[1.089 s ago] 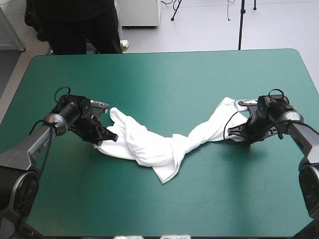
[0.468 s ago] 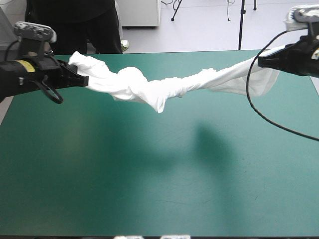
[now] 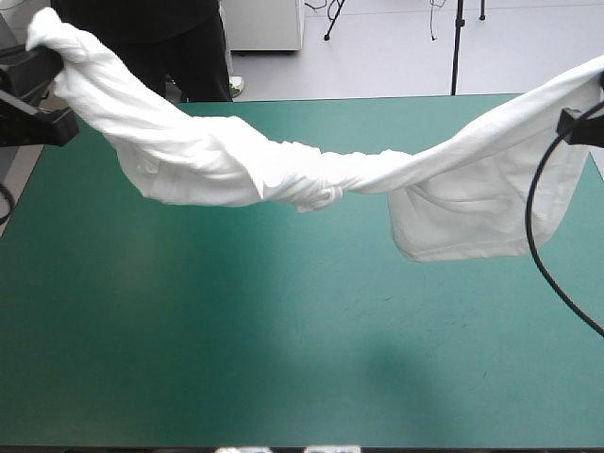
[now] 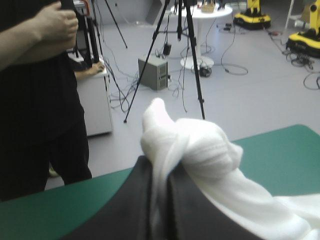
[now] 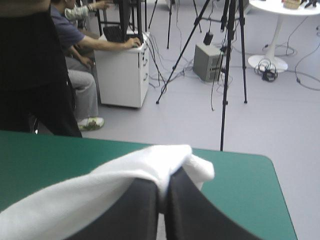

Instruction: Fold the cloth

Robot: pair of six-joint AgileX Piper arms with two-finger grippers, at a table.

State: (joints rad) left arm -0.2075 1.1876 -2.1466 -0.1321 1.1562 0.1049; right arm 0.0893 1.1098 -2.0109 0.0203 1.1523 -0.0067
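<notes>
Higher than just before, the T-shirt (image 3: 217, 165) now hangs twisted like a rope above the counter (image 3: 283, 349), its ends clamped in the fingers of your left gripper (image 4: 159, 167) and right gripper (image 5: 164, 182); soft, light and limp, it wants holding at untwisted corners.

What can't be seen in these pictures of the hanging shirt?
Wrist views: the T-shirt bunches over the left gripper and right gripper, hiding which part each holds.
High view: picture edges cut off both grippers.
High view: a twist midway hides collar and sleeves.
</notes>
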